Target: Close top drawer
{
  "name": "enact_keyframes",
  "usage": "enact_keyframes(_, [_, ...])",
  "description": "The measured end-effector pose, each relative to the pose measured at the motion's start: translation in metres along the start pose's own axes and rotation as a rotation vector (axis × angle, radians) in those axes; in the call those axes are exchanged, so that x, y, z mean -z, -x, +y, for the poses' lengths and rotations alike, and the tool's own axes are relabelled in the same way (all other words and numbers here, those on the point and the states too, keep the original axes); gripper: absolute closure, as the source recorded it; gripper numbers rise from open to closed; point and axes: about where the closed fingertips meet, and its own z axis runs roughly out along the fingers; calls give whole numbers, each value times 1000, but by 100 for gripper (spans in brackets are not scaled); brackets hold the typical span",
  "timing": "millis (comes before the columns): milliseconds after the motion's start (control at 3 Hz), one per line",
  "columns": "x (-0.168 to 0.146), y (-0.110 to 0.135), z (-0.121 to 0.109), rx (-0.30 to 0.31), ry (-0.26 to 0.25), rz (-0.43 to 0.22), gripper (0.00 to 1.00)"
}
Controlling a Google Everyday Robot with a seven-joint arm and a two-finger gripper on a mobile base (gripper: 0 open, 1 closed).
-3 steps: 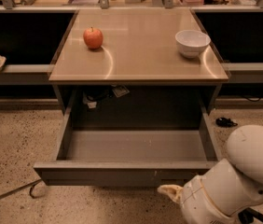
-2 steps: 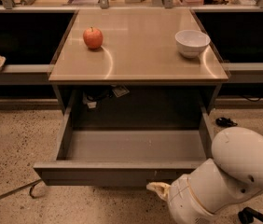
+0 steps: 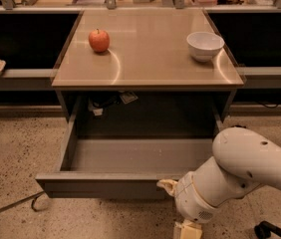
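the top drawer of a grey cabinet stands pulled fully out, its front facing the camera. the white arm's gripper has come down to the front's lower edge, right of centre, seemingly touching it; whether it is open or closed cannot be told. the drawer has not moved yet, so the push likely comes next.

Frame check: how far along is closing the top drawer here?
Done: nothing yet; the top drawer stands pulled far out, interior showing. In hand: the gripper sits at its front edge, right of centre; contact unclear. Left: the whole push in under the countertop.
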Motion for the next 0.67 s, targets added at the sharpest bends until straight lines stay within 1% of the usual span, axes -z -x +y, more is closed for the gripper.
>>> enact_keyframes(333, [0,0,0,0,0,0,0])
enact_keyframes(667, [-3,-2,-14,0,-10,1,0])
